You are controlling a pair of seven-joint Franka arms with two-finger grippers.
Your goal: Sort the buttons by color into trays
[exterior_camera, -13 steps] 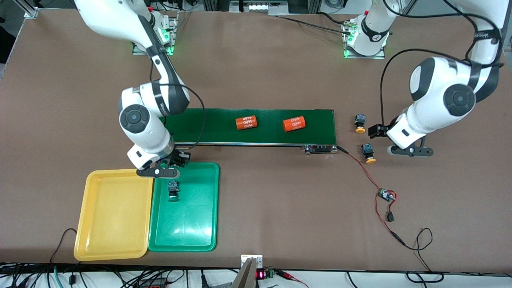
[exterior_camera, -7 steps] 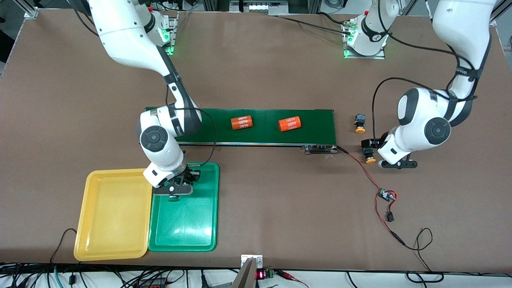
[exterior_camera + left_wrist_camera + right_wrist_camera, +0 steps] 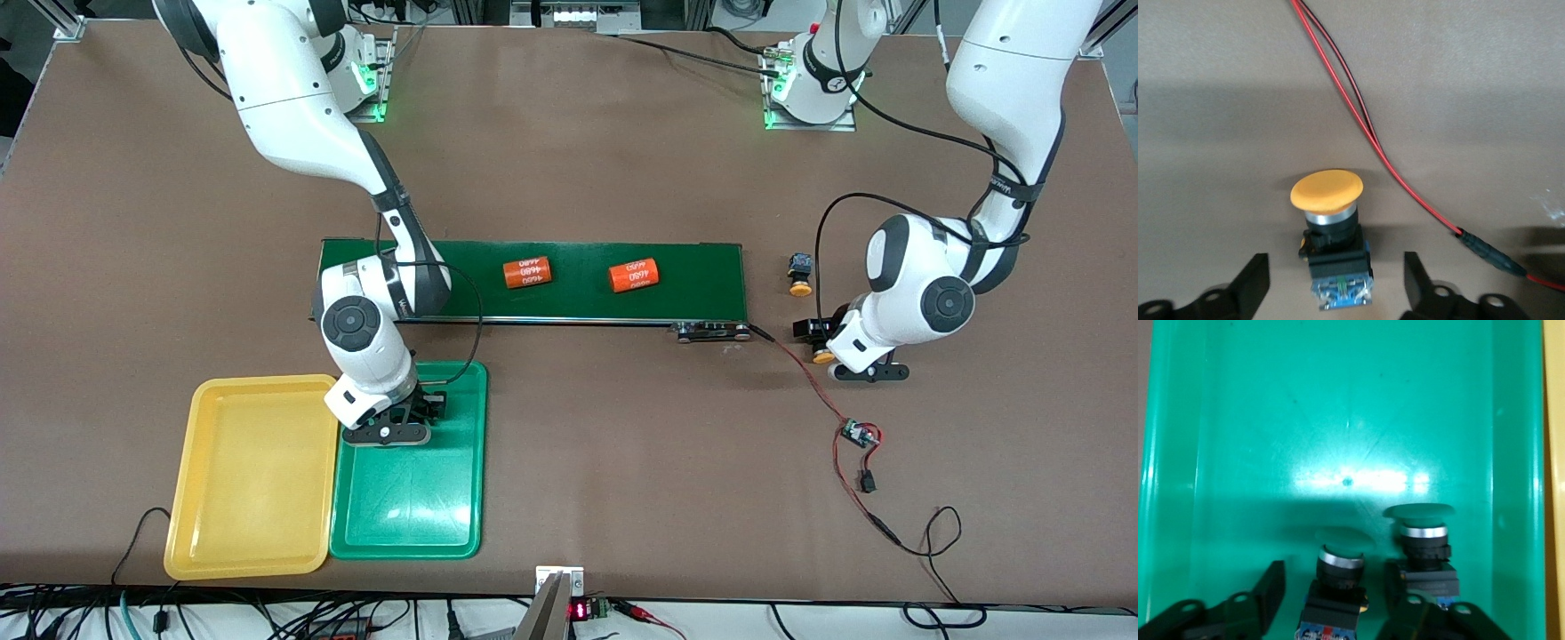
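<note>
We've got the right gripper (image 3: 1328, 603) down in the green tray (image 3: 409, 498), fingers spread around one green button (image 3: 1338, 583), a second green button (image 3: 1421, 550) just beside. Left gripper (image 3: 1335, 290) sits low, spread either side of an orange button (image 3: 1331, 233) on the table, not pinching it.

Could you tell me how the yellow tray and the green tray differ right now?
The green tray holds two green-capped buttons, with the right claw low over them; the yellow tray holds nothing. The yellow tray lies toward the right arm's end, the green one beside it, nearer the conveyor's middle. Both are shallow, rounded rectangles of similar size.
</note>
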